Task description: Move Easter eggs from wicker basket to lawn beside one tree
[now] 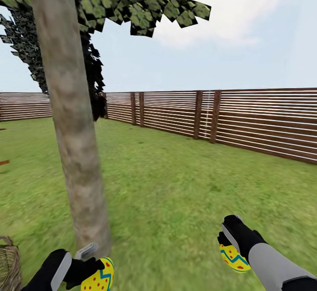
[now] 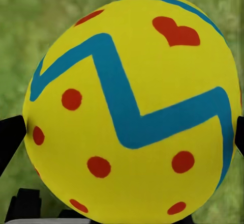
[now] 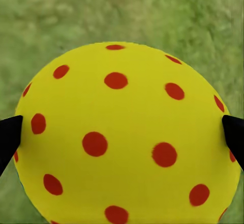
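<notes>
Carrying one egg [image 1: 99, 277] clenched in the left gripper [image 1: 90, 266], another egg [image 1: 233, 258] in the right gripper [image 1: 231, 249], low over the lawn [image 1: 176, 194] beside the tree [image 1: 75, 150], ready for setting down.

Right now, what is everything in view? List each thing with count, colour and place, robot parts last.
Easter eggs: two, yellow with red dots and a blue zigzag; one in the left gripper, one in the right gripper, both held over the grass.
Tree: one, pale grey-brown trunk with green leaves, standing on the left just beyond the left gripper.
Wicker basket: one, brown, its edge at the lower left corner.
Lawn: one, green, spreading to the fence.
Fence: brown slatted, along the back and right.
Dark tree: one, near-black foliage, behind the trunk by the fence.
Left gripper: black, shut on its egg.
Right gripper: black, shut on its egg.
</notes>
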Motion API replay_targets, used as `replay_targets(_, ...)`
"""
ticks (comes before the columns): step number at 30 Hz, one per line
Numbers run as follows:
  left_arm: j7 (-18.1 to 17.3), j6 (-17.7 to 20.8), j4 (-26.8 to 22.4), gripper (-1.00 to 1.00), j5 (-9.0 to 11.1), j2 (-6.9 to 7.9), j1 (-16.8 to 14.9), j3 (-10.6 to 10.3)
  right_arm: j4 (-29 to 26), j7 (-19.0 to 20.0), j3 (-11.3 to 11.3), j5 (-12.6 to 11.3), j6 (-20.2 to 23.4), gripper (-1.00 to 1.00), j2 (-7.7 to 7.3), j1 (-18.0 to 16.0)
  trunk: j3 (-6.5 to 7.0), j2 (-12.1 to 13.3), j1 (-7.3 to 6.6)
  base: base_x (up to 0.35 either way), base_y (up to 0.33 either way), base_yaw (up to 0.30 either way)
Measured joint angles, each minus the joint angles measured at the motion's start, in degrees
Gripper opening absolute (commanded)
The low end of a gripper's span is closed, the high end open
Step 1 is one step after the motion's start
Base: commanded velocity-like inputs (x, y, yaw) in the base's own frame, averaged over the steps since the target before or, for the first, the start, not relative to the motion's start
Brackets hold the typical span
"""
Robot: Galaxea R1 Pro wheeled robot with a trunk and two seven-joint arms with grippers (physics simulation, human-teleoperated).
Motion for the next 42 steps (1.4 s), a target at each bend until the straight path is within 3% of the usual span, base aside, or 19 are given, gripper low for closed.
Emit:
replay_targets(5,-0.02,-0.17,0.01,-1.0,0.01,-0.23,0.0,-0.03,0.87,0.1,-0.1,-0.1,-4.68,-1.0,-0.23,0.0,0.0,0.0,0.0,0.285,-0.248,0.003)
replay_targets(14,-0.02,-1.12,-0.02,-1.0,0.04,-0.44,0.01,-0.27,1.25,-0.14,0.05,0.0,-4.46,-1.0,0.01,-0.01,0.0,0.0,0.01,0.26,-0.22,0.173)
replay_targets(23,-0.02,-1.17,-0.04,-1.0,-0.01,-0.66,0.01,-0.35,1.34,-0.13,0.1,-0.02,-4.45,-1.0,0.0,-0.01,0.0,0.0,0.03,-0.01,-0.018,0.262)
replay_targets(27,-0.03,-1.21,-0.01,-1.0,-0.3,-1.75,0.01,-0.7,2.27,-0.16,0.13,0.0,-4.43,-1.0,0.15,-0.02,0.0,0.0,0.03,-0.04,-0.29,0.262)
replay_targets(38,-0.1,-1.23,-0.02,-1.0,-0.25,-1.46,0.01,-0.48,2.67,-0.24,0.06,0.0,-4.64,-1.0,0.76,-0.02,0.0,0.0,0.0,0.154,-0.304,0.262)
replay_targets(42,-0.09,-3.31,-0.02,-1.0,-0.33,-1.64,0.01,-0.55,2.67,-0.24,0.12,0.03,-4.71,-1.0,0.87,-0.02,0.0,0.0,0.0,0.243,-0.248,0.262)
